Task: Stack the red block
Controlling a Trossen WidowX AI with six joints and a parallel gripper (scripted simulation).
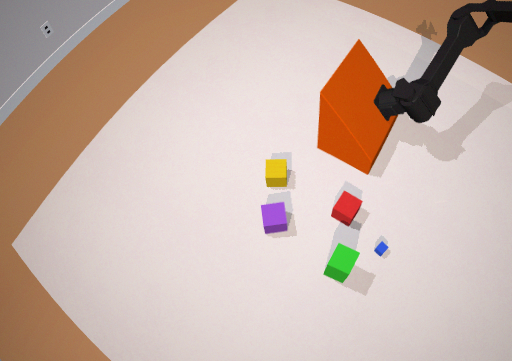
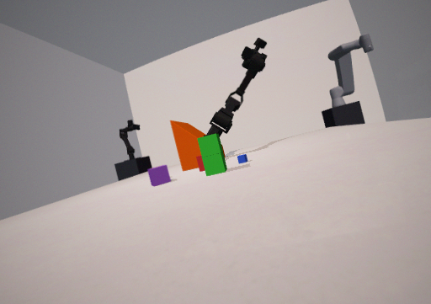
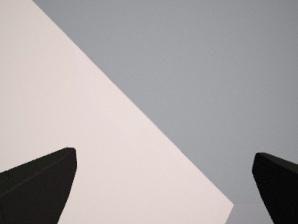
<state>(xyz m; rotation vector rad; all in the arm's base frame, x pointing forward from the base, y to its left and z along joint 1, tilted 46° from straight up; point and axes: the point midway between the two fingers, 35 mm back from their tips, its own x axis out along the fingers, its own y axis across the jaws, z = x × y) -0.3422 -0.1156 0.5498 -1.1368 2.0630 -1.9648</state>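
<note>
Currently: red block (image 1: pixel 346 207) on table (image 1: pixel 150 202), lower centre-right of top view | green tower (image 1: pixel 341 262) just below it, standing apart | gripper (image 1: pixel 382 102) upper right, over orange wedge (image 1: pixel 352 108), jaws wide apart, holding nothing.

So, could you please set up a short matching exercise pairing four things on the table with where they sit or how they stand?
Things:
1. red block
2. green tower
3. orange wedge
4. gripper

Places or states:
A. jaws wide apart, holding nothing
B. right beside the small blue cube
C. between the wedge and the tower
D. biggest thing, nearest the arm

Pairs: 1-C, 2-B, 3-D, 4-A
</note>
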